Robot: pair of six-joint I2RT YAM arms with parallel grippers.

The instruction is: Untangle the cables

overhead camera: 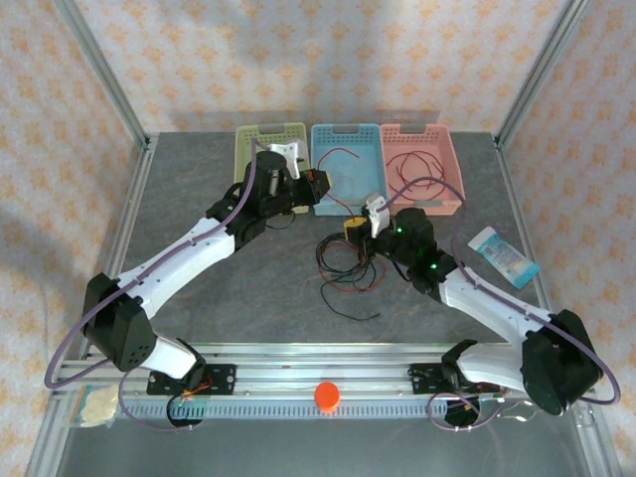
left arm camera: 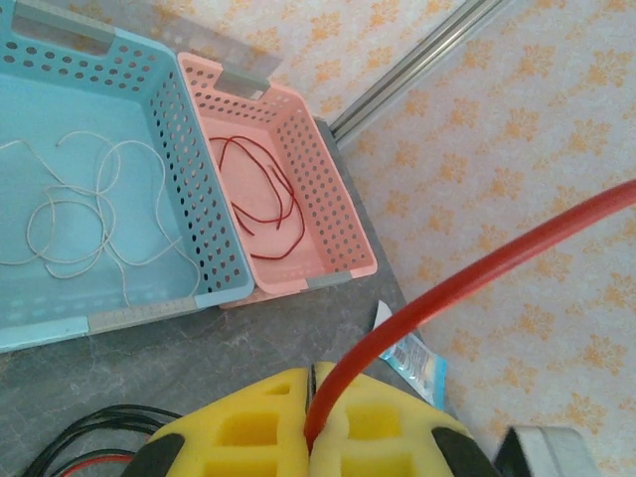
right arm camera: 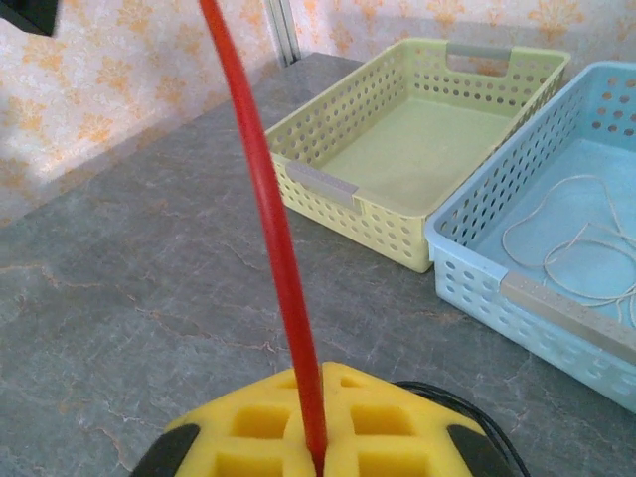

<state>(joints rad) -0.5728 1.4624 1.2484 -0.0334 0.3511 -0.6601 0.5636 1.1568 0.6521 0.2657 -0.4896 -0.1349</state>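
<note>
From above, the left gripper (overhead camera: pixel 314 187) sits at the near edge of the blue basket (overhead camera: pixel 346 130), and the right gripper (overhead camera: pixel 356 228) hangs just beyond a tangle of black and red cables (overhead camera: pixel 344 265) lying on the grey table (overhead camera: pixel 219 288). The green basket (overhead camera: pixel 268 132) stands left of the blue one and the pink basket (overhead camera: pixel 417 129) right of it, with a coiled red cable (overhead camera: pixel 417 169) inside. A blue-and-white packet (overhead camera: pixel 502 255) lies well to the right. In the left wrist view, the left gripper (left arm camera: pixel 313 397) has its yellow pads (left arm camera: pixel 248 427) clenched on a taut red cable (left arm camera: pixel 467 278) that rises to the upper right; a whitish cable (left arm camera: pixel 89 214) lies loose in the blue basket (left arm camera: pixel 189 189). In the right wrist view, the right gripper (right arm camera: pixel 316 437) is likewise clamped on a red cable (right arm camera: pixel 268 219) running straight up, with the green basket (right arm camera: pixel 338 214) beyond.
</note>
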